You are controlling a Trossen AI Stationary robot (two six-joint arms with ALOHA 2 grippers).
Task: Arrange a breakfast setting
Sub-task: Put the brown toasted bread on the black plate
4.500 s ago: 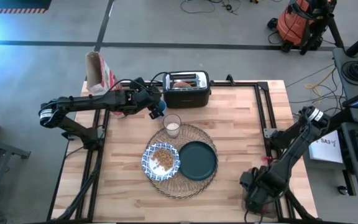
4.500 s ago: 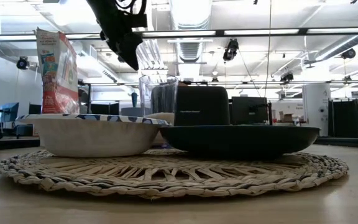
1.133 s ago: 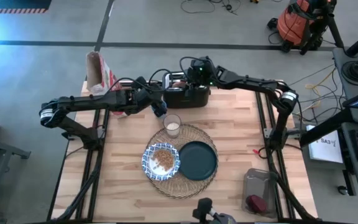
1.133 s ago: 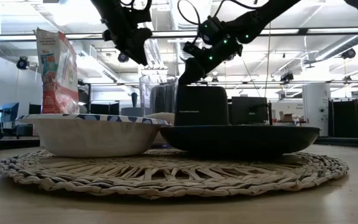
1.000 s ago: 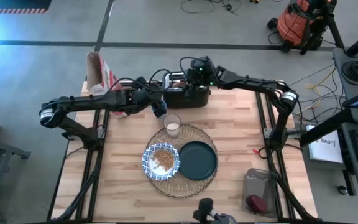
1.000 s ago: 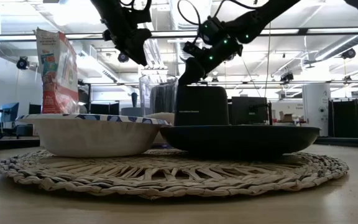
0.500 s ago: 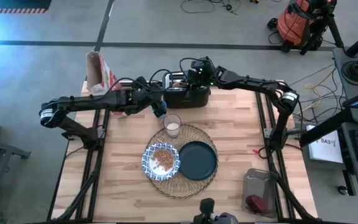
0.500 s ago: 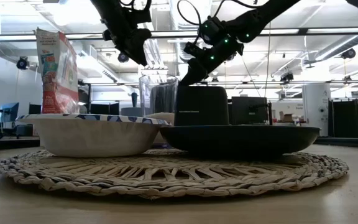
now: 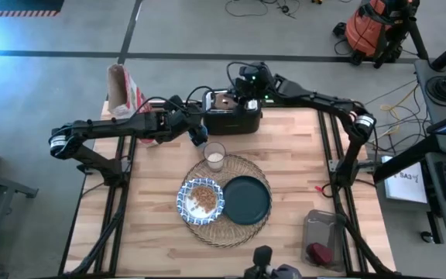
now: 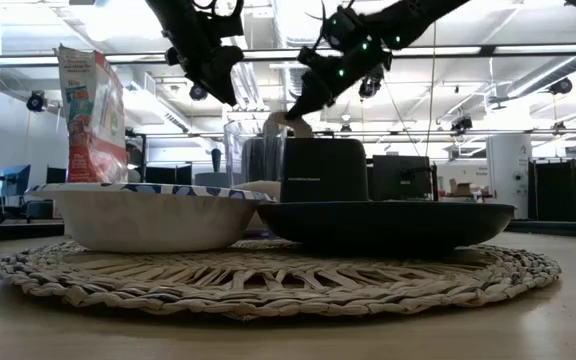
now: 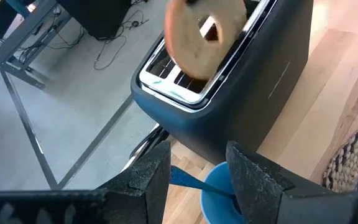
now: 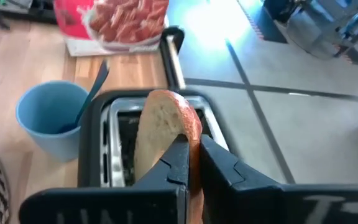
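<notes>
Above the toaster (image 9: 233,111) at the far edge of the table (image 9: 300,194), the right gripper (image 12: 191,163) is clenching a round slice of bread (image 12: 160,134) and holding it over the slots. The breakfast setting itself is sitting nearer, mid-table: a woven placemat (image 9: 231,232) is carrying a patterned bowl (image 9: 200,200) of cereal on the left and a dark teal plate (image 9: 246,200) on the right, with a glass of milk (image 9: 214,156) at the mat's far edge.

The left gripper (image 11: 197,174) is hanging to the left of the toaster, over a small blue cup (image 11: 219,193) with a utensil in it, fingers apart and holding nothing.

To do this step well, I would judge the bread should be lifted straight up until it is clear of the slot walls, then carried toward the plate along a path to the right of the glass.

Room is tight on the left, where the other arm, cup and glass are crowding together. The right half of the table is lying open, and a cereal bag (image 9: 121,91) is standing at the far left corner.
</notes>
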